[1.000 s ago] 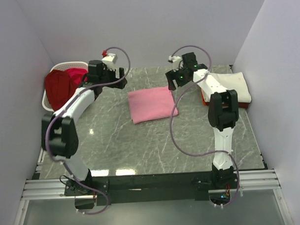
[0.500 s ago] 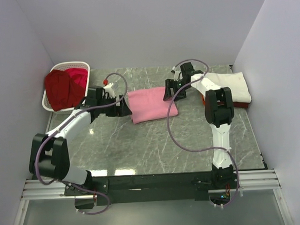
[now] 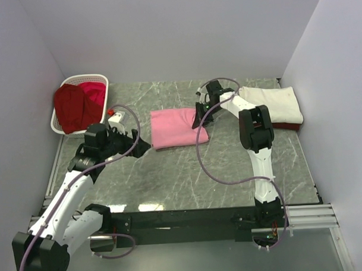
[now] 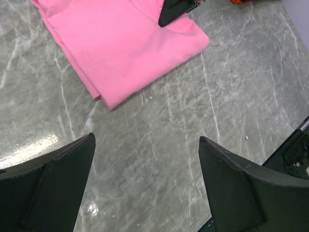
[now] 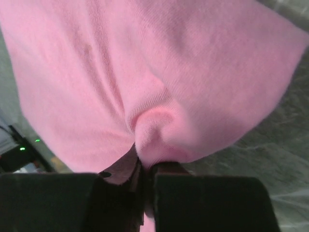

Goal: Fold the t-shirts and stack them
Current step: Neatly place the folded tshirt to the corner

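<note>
A folded pink t-shirt lies flat in the middle of the marble table. My right gripper is down at its right edge and shut on a pinched bunch of the pink cloth, which bulges just above the closed fingers of that gripper. My left gripper stands open just left of the shirt, well above the table. In its wrist view the left gripper has only bare marble between its fingers, and the pink t-shirt lies beyond them.
A folded cream-white t-shirt lies at the right on top of a reddish one. A white slatted basket at the back left holds a dark red t-shirt and a crimson one. Walls enclose three sides.
My left arm swung from beside the basket to the pink shirt's left side. My right gripper came down onto the shirt's right edge and shut on the cloth.
</note>
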You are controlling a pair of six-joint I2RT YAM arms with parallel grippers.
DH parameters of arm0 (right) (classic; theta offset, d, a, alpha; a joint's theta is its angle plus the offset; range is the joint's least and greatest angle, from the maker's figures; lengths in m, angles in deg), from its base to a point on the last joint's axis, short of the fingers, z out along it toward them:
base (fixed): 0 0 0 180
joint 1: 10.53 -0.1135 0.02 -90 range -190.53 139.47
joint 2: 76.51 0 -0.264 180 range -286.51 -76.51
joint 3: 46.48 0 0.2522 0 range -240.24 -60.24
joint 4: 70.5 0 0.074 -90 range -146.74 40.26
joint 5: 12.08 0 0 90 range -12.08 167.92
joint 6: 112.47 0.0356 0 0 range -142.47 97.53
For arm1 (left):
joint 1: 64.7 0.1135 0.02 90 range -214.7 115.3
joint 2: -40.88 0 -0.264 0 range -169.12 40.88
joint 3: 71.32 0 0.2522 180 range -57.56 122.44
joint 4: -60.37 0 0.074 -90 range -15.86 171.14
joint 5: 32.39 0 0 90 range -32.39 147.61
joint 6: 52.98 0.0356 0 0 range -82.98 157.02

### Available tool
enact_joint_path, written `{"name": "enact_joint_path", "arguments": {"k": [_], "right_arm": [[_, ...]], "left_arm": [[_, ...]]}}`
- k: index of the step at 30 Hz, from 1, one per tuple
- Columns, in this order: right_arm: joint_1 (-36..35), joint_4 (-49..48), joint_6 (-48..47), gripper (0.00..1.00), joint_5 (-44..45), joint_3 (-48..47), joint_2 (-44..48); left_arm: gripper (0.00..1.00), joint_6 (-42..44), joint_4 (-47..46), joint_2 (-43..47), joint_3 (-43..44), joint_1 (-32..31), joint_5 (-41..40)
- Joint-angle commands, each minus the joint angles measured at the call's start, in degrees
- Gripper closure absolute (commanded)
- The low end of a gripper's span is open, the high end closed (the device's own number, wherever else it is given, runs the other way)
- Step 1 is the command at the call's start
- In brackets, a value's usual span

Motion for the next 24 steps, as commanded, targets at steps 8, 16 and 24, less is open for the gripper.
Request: {"name": "enact_joint_path", "arguments": {"k": [8, 16, 24], "right_arm": [[-0.8, 5.5, -15.2, 1.0, 35.9, -7.2, 8.8], [-0.7, 2.2, -25.2, 1.0, 52.9, -6.1, 16.6], [0.1, -2.3, -30.8, 1.0, 61.0, -4.6, 24.3]], "left_arm": [[0.07, 2.4, -2.9, 3.5, -0.5, -0.3, -2.6], [0.07, 2.7, -3.2, 4.9, -0.5, -0.3, -2.0], [0.08, 2.7, -3.7, 6.0, -0.7, -0.3, -1.1]]}}
